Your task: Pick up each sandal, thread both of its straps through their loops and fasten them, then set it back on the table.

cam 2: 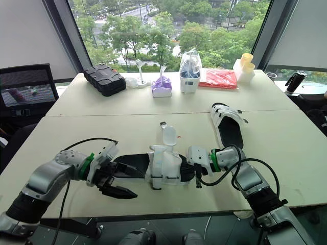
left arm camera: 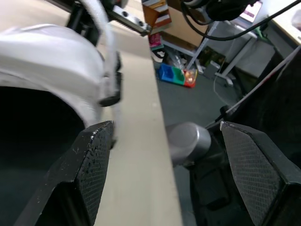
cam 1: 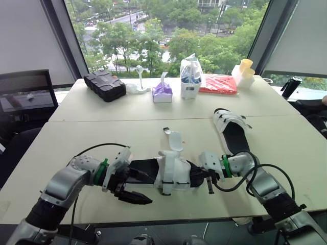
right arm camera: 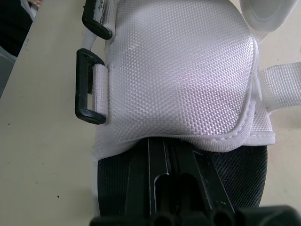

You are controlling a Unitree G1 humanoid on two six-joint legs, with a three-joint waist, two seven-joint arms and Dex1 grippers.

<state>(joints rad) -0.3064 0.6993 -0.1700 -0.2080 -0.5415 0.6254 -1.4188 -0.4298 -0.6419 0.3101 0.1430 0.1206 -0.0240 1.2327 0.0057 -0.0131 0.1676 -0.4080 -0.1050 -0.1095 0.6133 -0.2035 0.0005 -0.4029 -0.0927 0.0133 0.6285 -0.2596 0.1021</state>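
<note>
While the near sandal (cam 1: 171, 171) is lying along the front edge of the table (cam 1: 92, 138), heel toward the left arm and toe toward the right, the two arms are bracketing it from either end.

Left gripper (left arm camera: 165, 126) is sitting part open at the heel side, holding nothing. One of its fingers (left arm camera: 89, 160) is lying just beside the white upper (right arm camera: 178, 70); the other is over the table, on the near side of the sandal.

Right gripper (cam 1: 208, 178) is resting at the toe end, over the black footbed. It is not clamping the sole. Its wrist camera is looking straight at the two black loops (right arm camera: 89, 87), one with a strap through it, the other empty.

One strap (cam 1: 174, 140) is standing up loose on the far side of the upper.

Judgement: the right arm is probably steadying the toe so the open left gripper can take the end of the strap already through its loop. Threading is already begun.

Second sandal (cam 1: 232, 130) is lying well apart, farther back on the right.
</note>
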